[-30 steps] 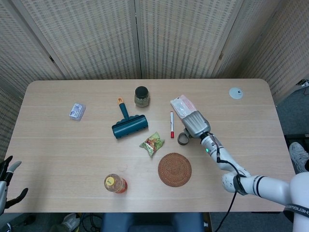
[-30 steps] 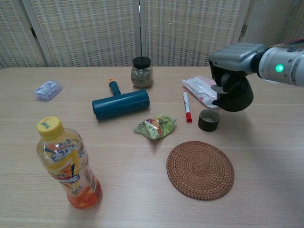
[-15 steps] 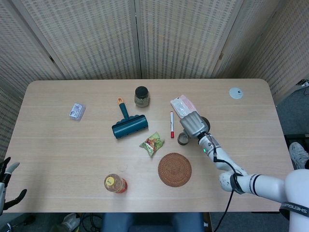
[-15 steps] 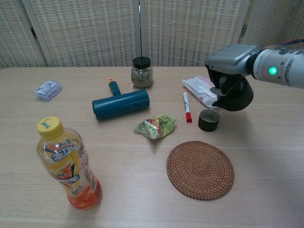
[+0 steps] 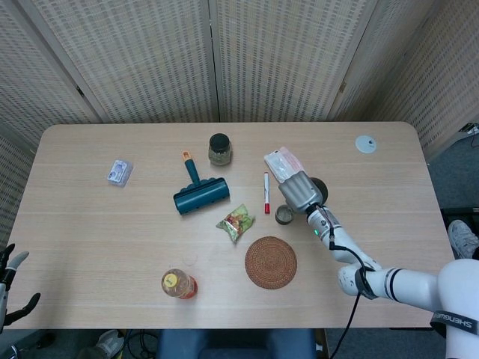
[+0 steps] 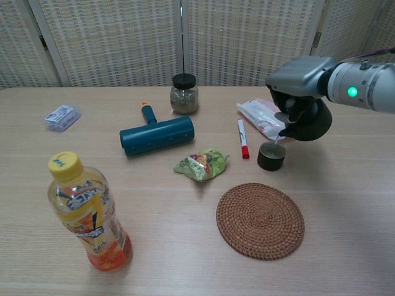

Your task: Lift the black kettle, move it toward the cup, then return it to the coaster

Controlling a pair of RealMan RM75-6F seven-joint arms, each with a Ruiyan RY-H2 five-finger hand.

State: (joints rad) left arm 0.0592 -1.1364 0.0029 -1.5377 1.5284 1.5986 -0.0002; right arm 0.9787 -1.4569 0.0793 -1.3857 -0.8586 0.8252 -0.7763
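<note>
My right hand grips the black kettle, holding it in the air just right of and above the small dark cup. The kettle tilts toward the cup, its spout tip right over the cup's rim. In the head view the hand hides most of the kettle. The round woven coaster lies bare on the table, nearer to me than the cup. My left hand hangs open off the table's near left corner.
A red marker, a white-pink packet, a green snack bag, a teal lint roller, a glass jar, an orange drink bottle and a small wrapped packet lie around. A white disc sits far right.
My right hand tipped the kettle a little further, with the spout over the cup's rim. My left hand stayed still at the frame's corner.
</note>
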